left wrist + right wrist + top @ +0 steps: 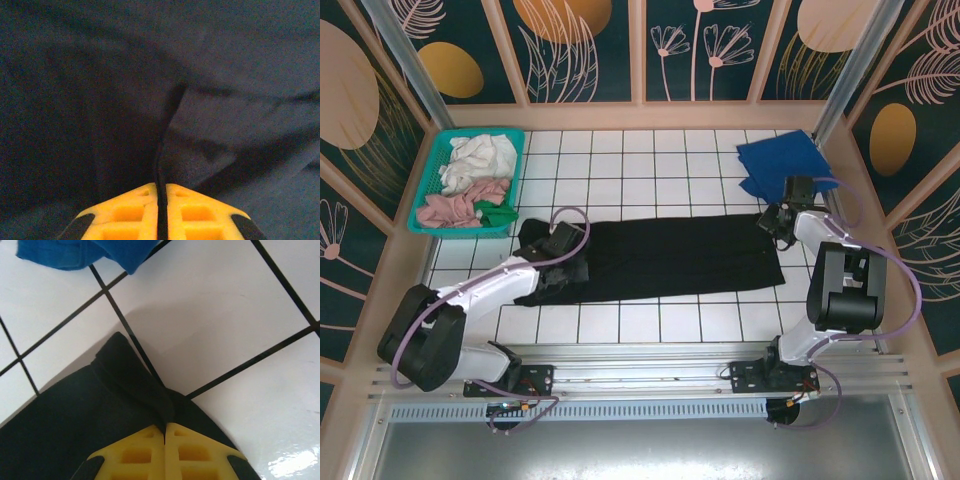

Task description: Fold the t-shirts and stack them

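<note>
The black t-shirt (660, 258) is lying stretched across mid-frame. The left gripper (161, 187) is pinching a fold at its left end, and the right gripper (165, 426) is pinching its right corner. The blue t-shirt (775, 162) is sitting upper right, just above that gripper. The teal basket (460, 231) of rags is sitting upper left.

the spread t-shirt (660, 255) lies across the middle of the desk (640, 165), its length running from 9 o'clock to 3 o'clock. the basket (460, 231) stands on the desk at 10 o'clock, just beyond the shirt's 9 o'clock end, with a heap of clothes (475, 175) in it. the folded t-shirt (775, 162) lies at 2 o'clock in the far corner, near the spread one but apart from it. the left end effector (161, 186) is down on the spread t-shirt's 9 o'clock end; the right end effector (165, 425) is at the far corner of its 3 o'clock end, between the two shirts.
</note>
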